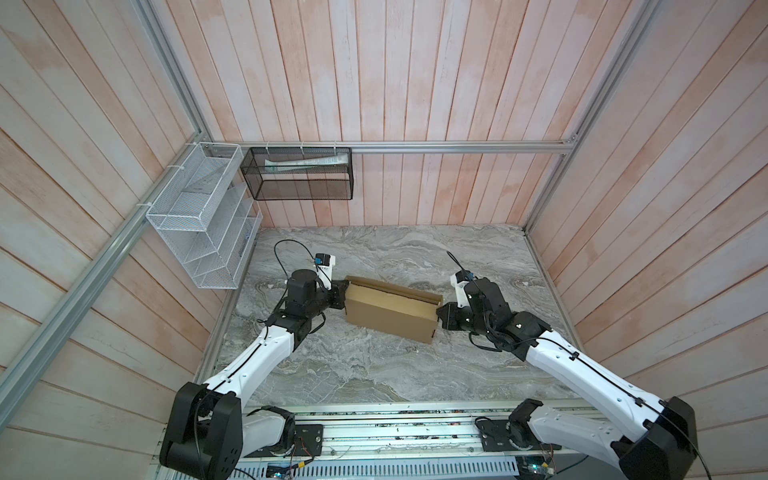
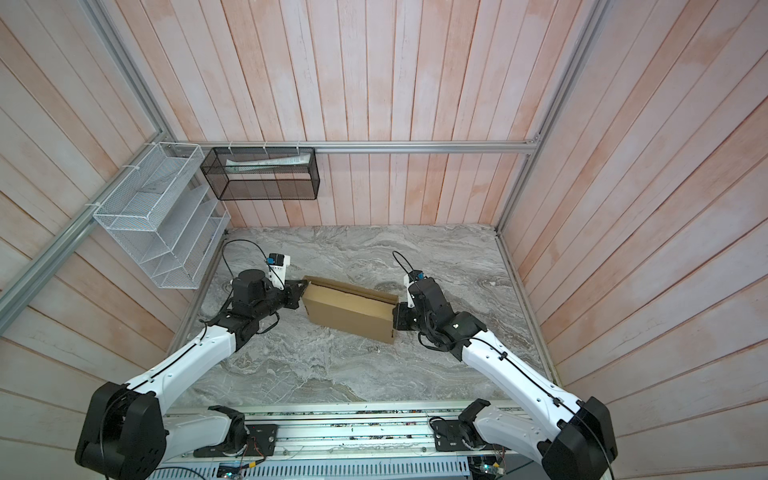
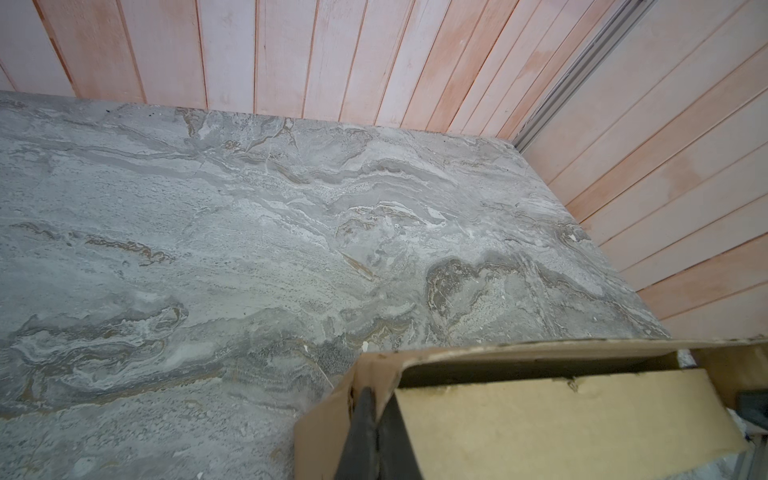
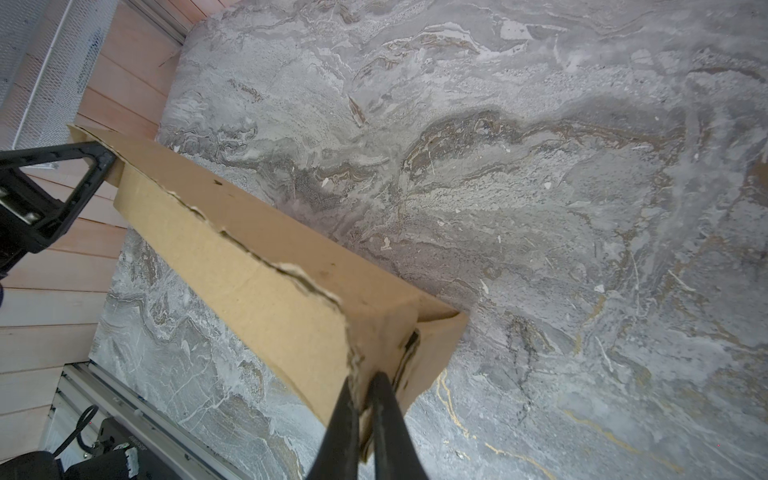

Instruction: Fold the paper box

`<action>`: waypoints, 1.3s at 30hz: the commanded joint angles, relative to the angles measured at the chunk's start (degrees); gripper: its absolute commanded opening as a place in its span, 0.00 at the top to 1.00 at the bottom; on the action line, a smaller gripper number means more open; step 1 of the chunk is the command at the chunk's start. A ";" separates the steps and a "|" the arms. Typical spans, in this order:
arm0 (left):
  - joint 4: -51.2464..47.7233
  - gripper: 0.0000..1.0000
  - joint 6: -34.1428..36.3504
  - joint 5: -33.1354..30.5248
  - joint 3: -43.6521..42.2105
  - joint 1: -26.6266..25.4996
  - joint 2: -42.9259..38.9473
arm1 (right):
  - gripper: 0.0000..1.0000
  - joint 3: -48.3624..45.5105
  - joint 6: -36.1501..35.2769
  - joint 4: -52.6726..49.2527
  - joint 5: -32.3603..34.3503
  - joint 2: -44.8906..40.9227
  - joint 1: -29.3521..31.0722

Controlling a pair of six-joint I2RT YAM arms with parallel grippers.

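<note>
The paper box (image 1: pixel 390 311) (image 2: pixel 349 309) is plain tan cardboard, folded into a long shallow shape, and lies slanted across the middle of the marble table. My left gripper (image 1: pixel 345 289) (image 2: pixel 306 286) is shut on the box's left end wall, and its dark fingers pinch the cardboard corner in the left wrist view (image 3: pixel 372 399). My right gripper (image 1: pixel 439 309) (image 2: pixel 397 312) is shut on the right end wall (image 4: pixel 365 382). The lid panel (image 4: pixel 270 270) has a ragged edge. A dark gap (image 3: pixel 540 365) shows between the lid and the far wall.
A white wire rack (image 1: pixel 199 224) hangs on the left wall. A black mesh basket (image 1: pixel 299 174) holding a white tube hangs on the back wall. Wooden walls close in three sides of the table (image 1: pixel 374 374). An aluminium rail (image 1: pixel 395 432) runs along the front.
</note>
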 commanded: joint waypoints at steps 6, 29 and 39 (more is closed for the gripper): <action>-4.45 1.00 0.03 1.49 -0.28 -0.52 1.58 | 0.90 -0.06 -0.44 -1.52 0.17 0.15 -0.45; -4.63 1.00 0.08 1.41 -0.41 -0.58 1.67 | 0.78 3.07 -4.38 -5.31 2.90 1.32 -0.53; -4.67 1.00 0.10 1.22 -0.59 -0.57 1.41 | 0.49 8.12 -11.32 -9.05 6.28 -0.71 -0.46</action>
